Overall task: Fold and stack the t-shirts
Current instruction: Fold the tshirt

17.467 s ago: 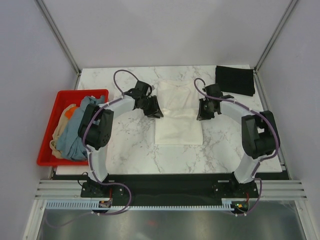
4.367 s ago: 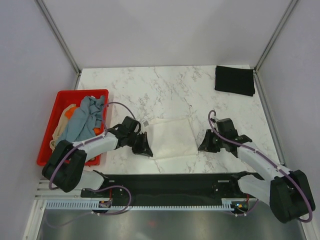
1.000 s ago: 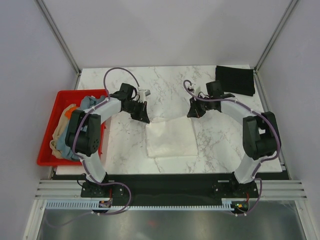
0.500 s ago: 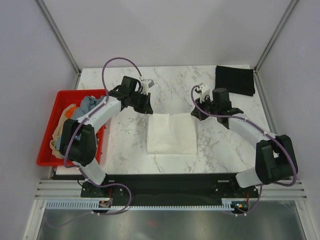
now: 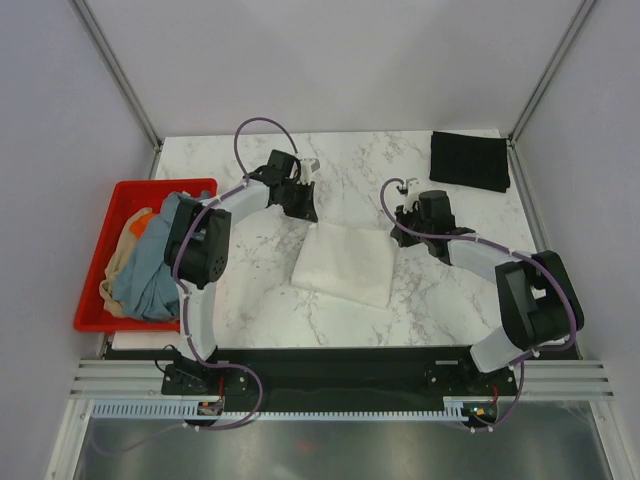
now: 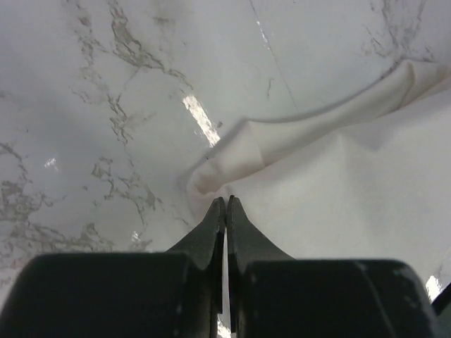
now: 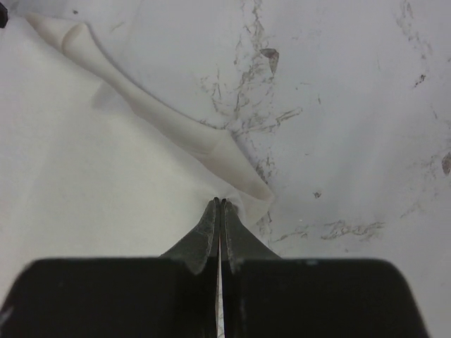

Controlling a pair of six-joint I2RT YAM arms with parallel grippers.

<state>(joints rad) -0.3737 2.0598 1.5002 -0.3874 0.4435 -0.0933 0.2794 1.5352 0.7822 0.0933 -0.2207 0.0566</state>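
Mid-frame, we pinch the folded cream-white t-shirt (image 5: 345,265) at its upper corners, left gripper (image 6: 225,202) and right gripper (image 7: 220,203) each clamped on thin cloth; light and limp, it likely handles best by paired corners, held taut.

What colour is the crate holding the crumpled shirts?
Red; the crate shows best in the top external view.

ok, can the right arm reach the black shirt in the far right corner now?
Probably yes: only bare table lies between the right gripper and the black shirt. Its jaws look shut on a corner of the cream shirt, though, so it would have to let go first.
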